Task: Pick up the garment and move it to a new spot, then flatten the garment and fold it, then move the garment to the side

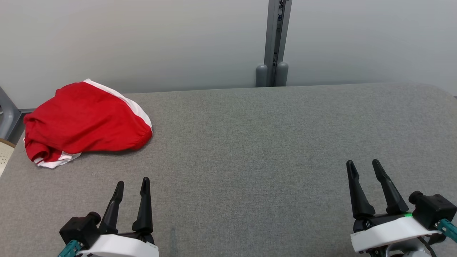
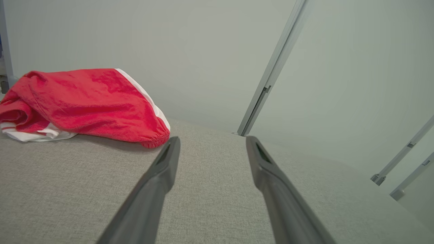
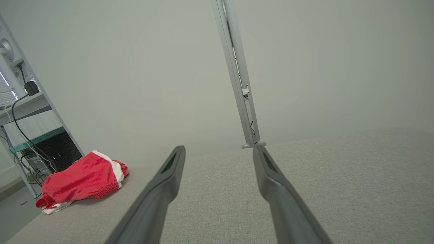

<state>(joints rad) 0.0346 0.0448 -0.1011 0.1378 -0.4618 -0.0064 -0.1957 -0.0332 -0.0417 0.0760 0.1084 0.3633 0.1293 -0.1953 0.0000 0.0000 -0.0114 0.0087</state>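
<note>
Backdrop: a plain pale grey wall [image 1: 142, 35] runs behind the grey woven-fabric table [image 1: 267, 142].
Post: an upright grey metal post [image 1: 275, 43] with two rounded feet stands against the wall, just past the table's far edge and a little right of the middle.
Beyond the left end: in the right wrist view, a grey shelving rack [image 3: 27, 105] carries black cables, with a dark computer case [image 3: 56, 150] below.
Garment: a crumpled red cloth garment with white trim [image 1: 85, 119] lies heaped on the table's far left corner.
Path: bare table cloth lies between the garment and both grippers.
Left gripper [image 1: 132, 181]: low at the near left, its dark fingers spread apart and empty. The garment is ahead and to its left, not touching.
Right gripper [image 1: 363, 162]: at the near right, fingers likewise parted and holding nothing, well apart from the garment.
</note>
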